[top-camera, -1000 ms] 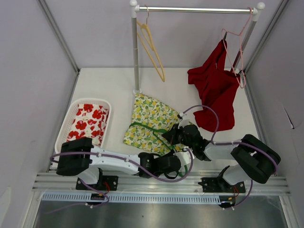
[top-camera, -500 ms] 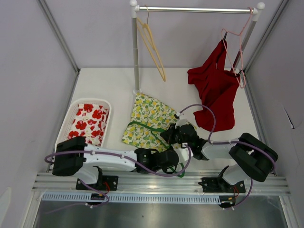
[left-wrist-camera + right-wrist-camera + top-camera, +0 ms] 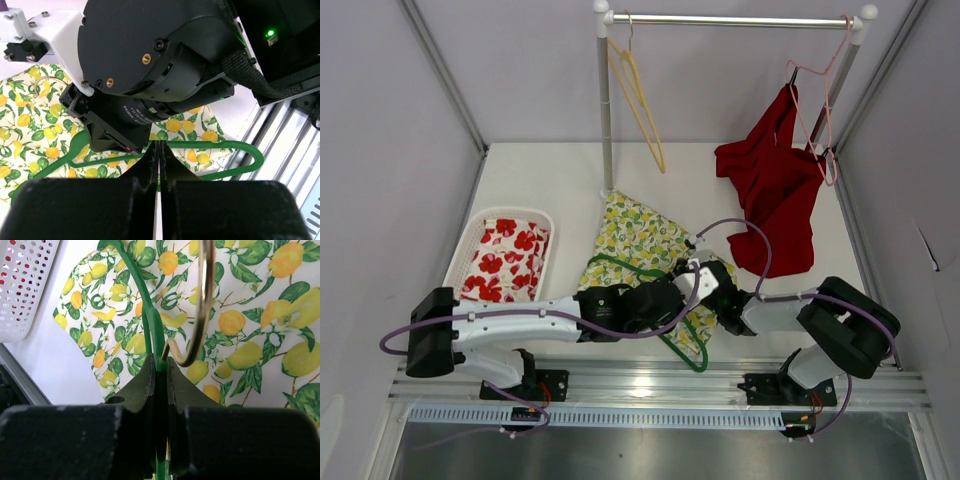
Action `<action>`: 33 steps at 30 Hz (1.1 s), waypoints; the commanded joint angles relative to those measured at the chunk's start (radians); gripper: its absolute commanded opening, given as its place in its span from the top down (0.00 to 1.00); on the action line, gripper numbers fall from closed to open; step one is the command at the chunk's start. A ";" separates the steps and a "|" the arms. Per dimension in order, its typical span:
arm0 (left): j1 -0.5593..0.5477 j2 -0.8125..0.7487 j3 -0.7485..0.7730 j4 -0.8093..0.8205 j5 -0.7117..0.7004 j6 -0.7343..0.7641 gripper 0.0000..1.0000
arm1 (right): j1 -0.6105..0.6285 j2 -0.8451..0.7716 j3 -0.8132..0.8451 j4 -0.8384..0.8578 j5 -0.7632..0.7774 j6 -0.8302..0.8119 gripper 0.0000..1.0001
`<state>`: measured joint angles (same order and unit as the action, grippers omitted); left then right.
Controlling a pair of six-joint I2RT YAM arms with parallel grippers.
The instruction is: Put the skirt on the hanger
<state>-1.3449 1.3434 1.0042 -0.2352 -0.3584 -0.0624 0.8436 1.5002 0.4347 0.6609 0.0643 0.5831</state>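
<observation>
The lemon-print skirt (image 3: 635, 235) lies flat on the table, and also shows in the left wrist view (image 3: 30, 130) and the right wrist view (image 3: 250, 340). A green hanger (image 3: 685, 350) lies across it. My right gripper (image 3: 692, 283) is shut on the hanger's neck (image 3: 150, 325), just below its gold hook (image 3: 205, 300). Its fingertips (image 3: 161, 365) pinch the green stem. My left gripper (image 3: 672, 293) is close beside it, jaws shut, with nothing seen between them (image 3: 159, 145). Its tips hang well above the hanger's green bar (image 3: 215, 147).
A white basket (image 3: 460, 270) holding red-flowered cloth stands at the left. A clothes rail (image 3: 740, 20) on a post (image 3: 606, 120) carries a yellow hanger (image 3: 640, 100) and a red garment (image 3: 775, 190) on a pink hanger. The right wrist's black body (image 3: 150, 60) crowds the left gripper.
My left gripper has moved from near the front edge up over the skirt, beside the right gripper. The right gripper barely moved, and the hanger's near end swung towards the front.
</observation>
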 commanded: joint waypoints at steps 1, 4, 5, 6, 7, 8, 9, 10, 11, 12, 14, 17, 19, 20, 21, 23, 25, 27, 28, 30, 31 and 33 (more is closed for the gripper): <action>0.006 -0.006 0.025 -0.039 0.048 -0.004 1.00 | 0.005 0.046 -0.022 -0.222 0.066 -0.088 1.00; 0.006 -0.012 -0.094 -0.004 0.117 -0.039 0.99 | 0.000 0.057 -0.019 -0.225 0.055 -0.088 1.00; 0.004 -0.013 -0.120 0.026 0.142 -0.053 0.93 | -0.006 0.060 -0.016 -0.225 0.042 -0.085 1.00; 0.004 -0.019 -0.150 0.107 0.185 -0.072 0.87 | -0.011 0.064 -0.005 -0.228 0.004 -0.083 1.00; 0.004 -0.023 -0.174 0.155 0.203 -0.108 0.82 | -0.012 0.068 -0.001 -0.231 -0.010 -0.081 1.00; 0.003 -0.023 -0.246 0.201 0.213 -0.123 0.70 | -0.012 0.072 0.002 -0.233 -0.018 -0.080 1.00; 0.003 -0.018 -0.263 0.232 0.204 -0.138 0.64 | -0.012 0.075 0.004 -0.234 -0.024 -0.074 1.00; 0.003 -0.013 -0.289 0.323 0.199 -0.155 0.63 | -0.014 0.080 -0.001 -0.231 -0.024 -0.069 1.00; 0.003 -0.004 -0.308 0.361 0.196 -0.158 0.62 | -0.014 0.081 -0.005 -0.230 -0.026 -0.066 1.00; 0.001 0.017 -0.315 0.426 0.182 -0.165 0.59 | -0.014 0.084 -0.017 -0.218 -0.029 -0.060 1.00; 0.000 0.046 -0.329 0.483 0.182 -0.159 0.58 | -0.014 0.089 -0.027 -0.208 -0.032 -0.054 1.00; -0.010 0.115 -0.314 0.530 0.161 -0.146 0.56 | -0.018 0.086 -0.031 -0.210 -0.034 -0.051 1.00; -0.013 0.152 -0.308 0.553 0.170 -0.139 0.55 | -0.020 0.081 -0.033 -0.215 -0.035 -0.055 1.00; -0.013 0.164 -0.308 0.566 0.179 -0.137 0.54 | -0.021 0.081 -0.033 -0.216 -0.035 -0.055 1.00; -0.014 0.178 -0.297 0.567 0.183 -0.136 0.54 | -0.026 0.078 -0.036 -0.218 -0.035 -0.057 1.00; -0.023 0.212 -0.292 0.571 0.190 -0.136 0.53 | -0.032 0.074 -0.045 -0.215 -0.041 -0.055 1.00; -0.033 0.229 -0.297 0.576 0.174 -0.137 0.53 | -0.049 0.066 -0.053 -0.204 -0.053 -0.051 1.00; -0.039 0.243 -0.303 0.594 0.162 -0.145 0.52 | -0.057 0.060 -0.062 -0.198 -0.054 -0.048 1.00; -0.042 0.247 -0.309 0.603 0.162 -0.148 0.51 | -0.061 0.057 -0.062 -0.199 -0.052 -0.049 1.00; -0.045 0.264 -0.315 0.628 0.167 -0.158 0.50 | -0.061 0.057 -0.063 -0.199 -0.054 -0.049 1.00; -0.051 0.272 -0.311 0.634 0.165 -0.159 0.49 | -0.061 0.060 -0.065 -0.198 -0.054 -0.049 1.00; -0.060 0.296 -0.302 0.642 0.144 -0.160 0.49 | -0.061 0.061 -0.068 -0.192 -0.054 -0.048 1.00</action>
<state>-1.3903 1.6135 0.6769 0.3290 -0.1925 -0.2012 0.7876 1.5330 0.4187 0.6941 -0.0246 0.6106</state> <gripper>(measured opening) 0.510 0.071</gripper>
